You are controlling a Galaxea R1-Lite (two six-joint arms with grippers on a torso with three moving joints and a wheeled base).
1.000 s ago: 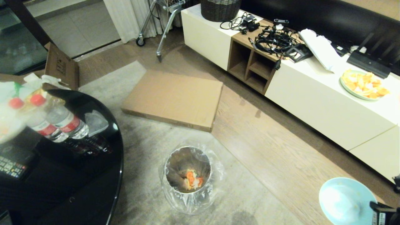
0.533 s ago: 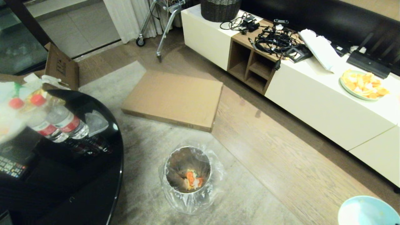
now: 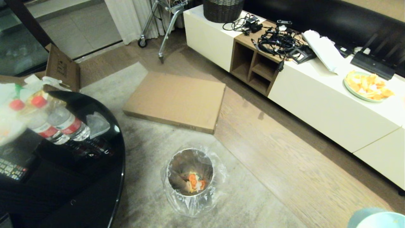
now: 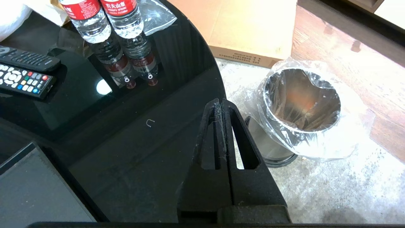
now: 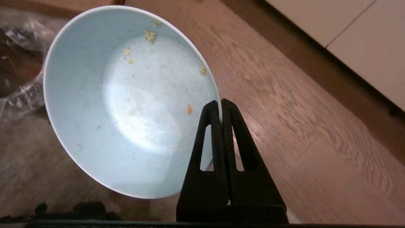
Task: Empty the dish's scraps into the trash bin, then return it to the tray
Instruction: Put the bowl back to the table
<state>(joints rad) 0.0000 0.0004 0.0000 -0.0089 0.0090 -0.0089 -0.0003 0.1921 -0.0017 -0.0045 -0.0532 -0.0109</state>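
Jaws: right gripper (image 5: pixel 221 104) clamps dish (image 5: pixel 126 101) rim | left gripper (image 4: pixel 220 104) closed, empty

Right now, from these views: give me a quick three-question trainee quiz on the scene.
1. True or false: the scraps lie in the bin.
2. The right gripper is shut on: A) a bottle B) the dish rim C) nothing
3. What lies flat on the floor beyond the bin?

Key: 1 true. 2 B; only crumbs cling inside the dish. 3 A cardboard box.
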